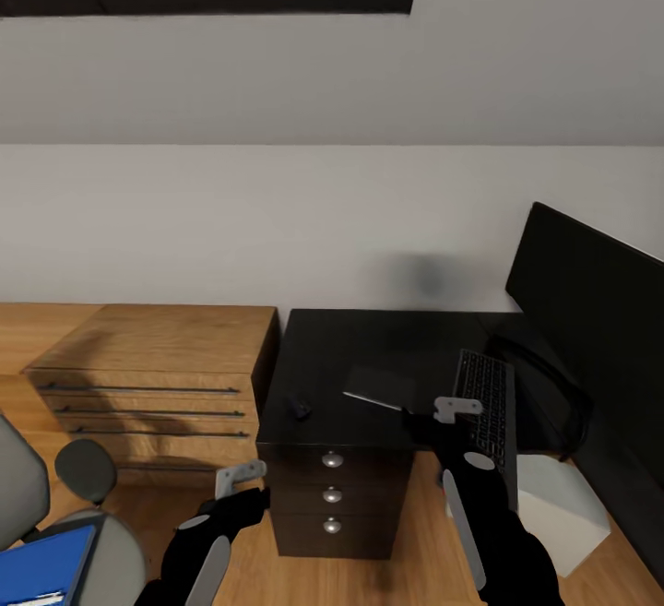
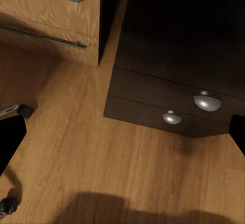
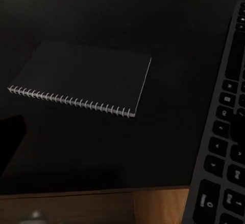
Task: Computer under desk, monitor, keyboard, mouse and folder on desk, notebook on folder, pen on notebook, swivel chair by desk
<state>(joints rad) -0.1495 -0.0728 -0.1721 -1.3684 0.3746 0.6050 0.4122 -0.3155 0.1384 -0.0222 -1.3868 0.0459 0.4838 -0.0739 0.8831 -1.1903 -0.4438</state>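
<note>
The black desk (image 1: 323,357) carries the monitor (image 1: 590,311) at the right and the keyboard (image 1: 486,400) in front of it. The dark spiral-bound notebook (image 1: 378,385) lies left of the keyboard, and the small mouse (image 1: 297,406) lies near the desk's left front. My right gripper (image 1: 417,423) hovers open over the desk's front edge between the notebook (image 3: 87,75) and the keyboard (image 3: 224,132). My left gripper (image 1: 251,493) hangs open low beside the desk drawers (image 2: 168,98). The blue folder (image 1: 46,567) rests on the swivel chair (image 1: 92,532). The computer (image 1: 563,514) stands under the desk. The pen is partly in view on the blue folder.
A light-wood dresser (image 1: 157,375) with long bar handles stands against the desk's left side, seen close as the dresser (image 2: 46,14) in the left wrist view. Wood floor (image 2: 102,162) spreads before the drawers. A white wall runs behind.
</note>
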